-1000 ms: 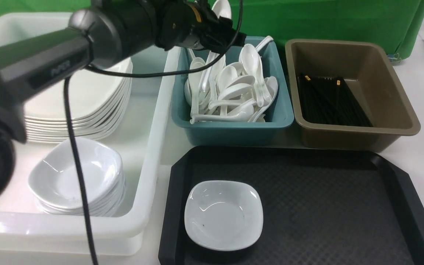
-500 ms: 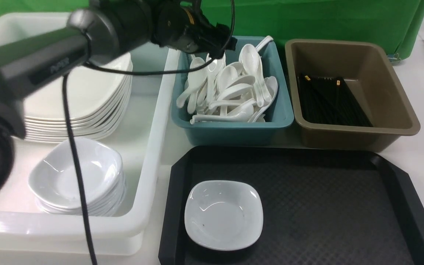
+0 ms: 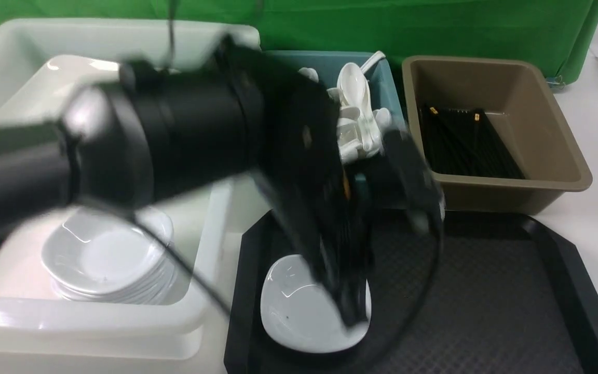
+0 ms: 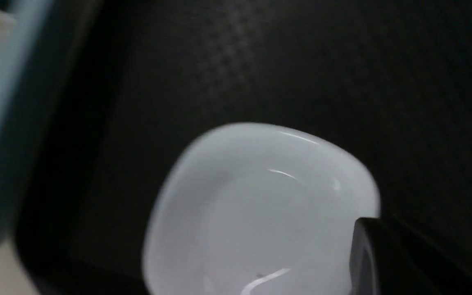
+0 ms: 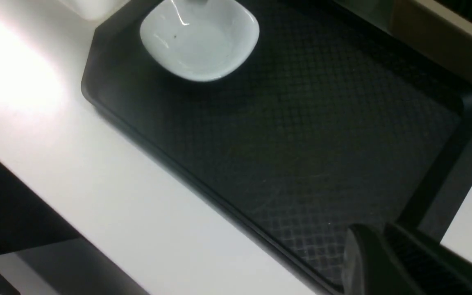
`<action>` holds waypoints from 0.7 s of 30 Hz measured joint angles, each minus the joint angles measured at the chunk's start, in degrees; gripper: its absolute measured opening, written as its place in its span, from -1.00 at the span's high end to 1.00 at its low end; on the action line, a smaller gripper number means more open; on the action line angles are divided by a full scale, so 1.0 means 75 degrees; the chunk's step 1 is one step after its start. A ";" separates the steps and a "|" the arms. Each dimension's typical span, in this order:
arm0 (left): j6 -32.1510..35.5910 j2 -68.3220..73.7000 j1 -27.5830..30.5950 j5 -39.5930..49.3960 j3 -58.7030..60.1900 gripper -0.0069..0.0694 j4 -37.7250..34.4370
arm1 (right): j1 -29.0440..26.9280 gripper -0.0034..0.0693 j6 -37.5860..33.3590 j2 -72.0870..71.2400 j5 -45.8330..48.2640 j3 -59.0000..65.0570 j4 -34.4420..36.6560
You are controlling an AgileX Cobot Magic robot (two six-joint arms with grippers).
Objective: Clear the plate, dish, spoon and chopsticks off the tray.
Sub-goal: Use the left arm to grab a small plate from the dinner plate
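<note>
The small white dish [image 3: 294, 317] lies alone at the near left of the black tray [image 3: 486, 291]. My left gripper [image 3: 353, 311], blurred by motion, hangs over the dish's right edge. In the left wrist view the dish [image 4: 252, 205] fills the middle and the left gripper [image 4: 379, 235] is shut, holding nothing. The right wrist view shows the dish [image 5: 199, 41] at the tray's [image 5: 301, 143] far end. My right gripper [image 5: 376, 232] is shut and empty over the opposite corner. Spoons [image 3: 353, 88] fill a teal bin, chopsticks [image 3: 460, 140] lie in a brown bin, and plates [image 3: 55, 72] are stacked behind my arm.
A white tub [image 3: 96, 322] on the left holds the plates and a stack of dishes [image 3: 102, 259]. The teal bin [image 3: 388, 70] and the brown bin [image 3: 538, 114] stand just behind the tray. A green cloth backs the table.
My left arm let a spoon go into the teal bin, then swung down and toward me over the dish on the tray, its jaws closing. The dish has not moved.
</note>
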 joint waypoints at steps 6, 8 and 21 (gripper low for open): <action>0.0103 0.0118 -0.0537 -0.1191 0.1261 0.34 0.0271 | 0.0000 0.66 -0.0026 0.0000 0.0000 0.0000 0.0000; 0.0103 0.0199 -0.0537 -0.1595 0.1359 0.14 0.0239 | 0.0000 0.65 -0.0030 0.0000 0.0000 0.0000 0.0000; -0.2149 0.1424 -0.0537 -0.2881 0.1411 -0.22 0.2169 | 0.0000 0.63 -0.0030 0.0000 0.0016 0.0000 0.0071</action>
